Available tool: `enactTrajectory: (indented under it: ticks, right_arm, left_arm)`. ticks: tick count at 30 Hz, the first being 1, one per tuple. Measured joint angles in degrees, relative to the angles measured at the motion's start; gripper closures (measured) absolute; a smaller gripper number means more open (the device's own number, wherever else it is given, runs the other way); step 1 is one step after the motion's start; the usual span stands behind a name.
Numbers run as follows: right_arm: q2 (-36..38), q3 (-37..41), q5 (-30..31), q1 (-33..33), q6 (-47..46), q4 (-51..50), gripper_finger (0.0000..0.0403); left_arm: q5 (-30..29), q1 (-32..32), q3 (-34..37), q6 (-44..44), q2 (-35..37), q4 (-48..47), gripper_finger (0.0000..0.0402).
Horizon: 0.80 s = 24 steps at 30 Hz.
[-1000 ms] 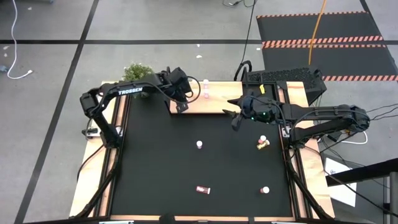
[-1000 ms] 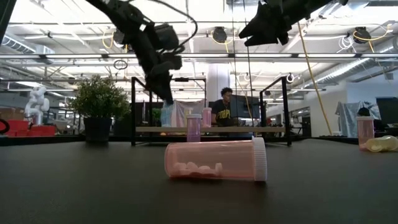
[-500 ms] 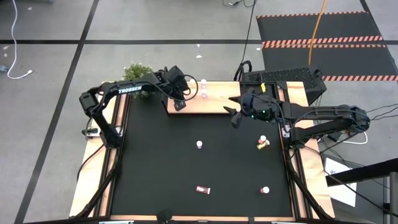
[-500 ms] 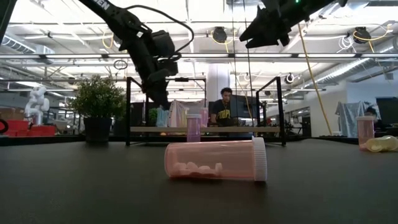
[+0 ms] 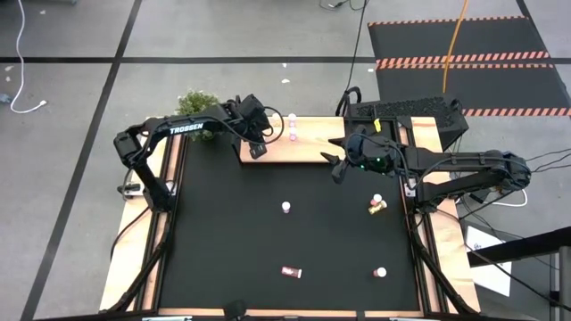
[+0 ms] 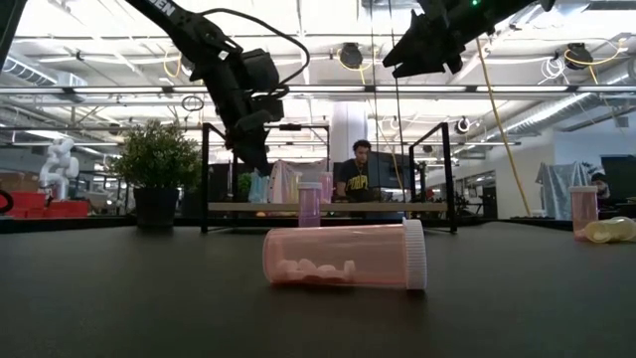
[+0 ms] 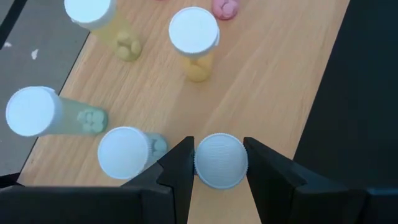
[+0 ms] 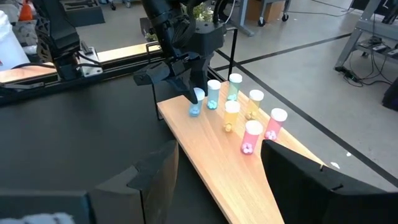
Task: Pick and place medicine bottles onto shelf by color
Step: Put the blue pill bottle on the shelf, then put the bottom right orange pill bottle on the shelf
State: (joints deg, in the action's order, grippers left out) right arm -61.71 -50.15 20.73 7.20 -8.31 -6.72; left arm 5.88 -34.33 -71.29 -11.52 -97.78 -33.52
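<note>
From above, found the left gripper (image 5: 257,149) at the left end of the shelf (image 5: 299,153), nudged slightly sideways from a second ago, then settled; judged the placing nearly done. Noted the right gripper (image 5: 336,172) hovering off the shelf's right end, jaws wide, empty

At table height, saw the shelf's uprights shifted a touch too; spotted a pink bottle (image 6: 343,257) lying on its side in front

Through the left wrist, saw jaws pinched on a white cap (image 7: 221,162), beside another blue bottle (image 7: 127,152)

Through the right wrist, made out the held bottle (image 8: 196,99) as blue, upright, apparently touching the board near its corner, among blue, green, yellow and pink neighbours
</note>
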Motion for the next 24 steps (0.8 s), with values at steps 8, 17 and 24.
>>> enactTrajectory:
  ticks: [8, 17, 24]
  right_arm:
    - [0.0, 0.0, -0.1, 0.0, 0.0, 0.0, 0.0179]
    - [0.0, 0.0, -1.5, 0.0, 0.0, 0.0, 0.0179]
    - [0.0, 0.0, -1.6, 0.0, 0.0, 0.0, 0.0179]
  left_arm:
    - [-0.3, 0.0, 0.0, 0.1, 0.0, -1.3, 0.0268]
    - [-0.8, 0.0, 0.0, 1.7, 0.0, -1.3, 0.0261]
    - [-1.0, 0.3, 0.0, 2.4, 0.0, -1.7, 0.0194]
